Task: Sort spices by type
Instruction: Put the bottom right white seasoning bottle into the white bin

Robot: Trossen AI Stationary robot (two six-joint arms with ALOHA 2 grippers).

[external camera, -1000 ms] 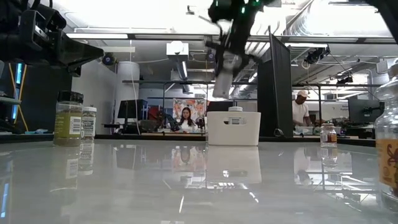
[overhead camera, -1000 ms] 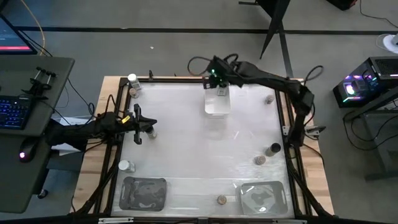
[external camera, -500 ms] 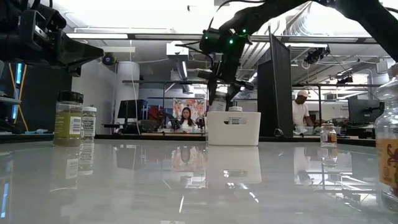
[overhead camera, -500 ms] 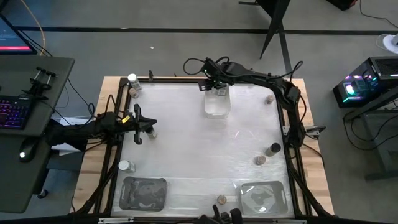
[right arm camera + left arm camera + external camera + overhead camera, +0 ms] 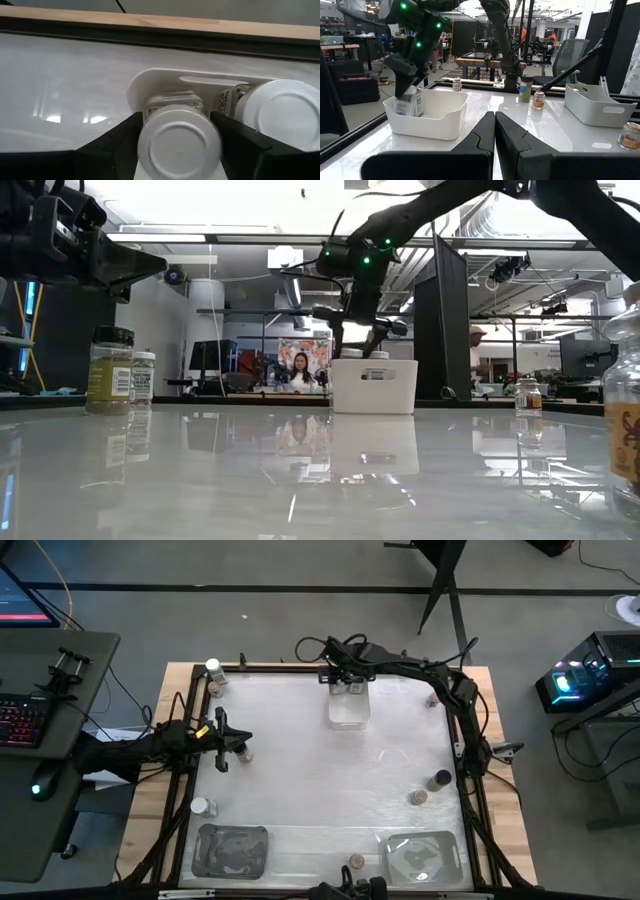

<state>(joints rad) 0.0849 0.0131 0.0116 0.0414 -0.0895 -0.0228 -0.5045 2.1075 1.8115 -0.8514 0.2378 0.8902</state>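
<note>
My right gripper [image 5: 352, 683] reaches down into the white tray [image 5: 349, 712] at the table's far edge, shut on a white-topped spice jar [image 5: 179, 142]. A second white-topped jar [image 5: 277, 120] stands beside it in the same tray. My left gripper [image 5: 221, 732] waits shut and level at the table's left side, touching nothing; a jar [image 5: 243, 751] stands just past it. Other spice jars stand loose on the table: two at the far left corner [image 5: 213, 670], one white-topped at the left [image 5: 202, 807], brown-topped ones [image 5: 433, 698] [image 5: 417, 797] [image 5: 356, 861], and a black-topped one [image 5: 441, 780]. My right gripper has the white-topped jar pinched between its two fingers, one on either side of the jar just below the lid [image 5: 146, 120]. The fingers come from above, slanting down toward the far edge. The jar sits inside the tray [image 5: 411, 104], slightly tilted; whether its base rests on the floor I cannot tell.
Two grey trays [image 5: 230, 850] [image 5: 422, 856] lie along the near edge. A dark frame rail [image 5: 300, 668] borders the table. Desks and computers stand beside the table, and people show in the room beyond.
My right gripper has come down toward the far edge with the white-topped jar, from well above the white tray into it, so the jar now sits inside beside the other white-topped jar.
</note>
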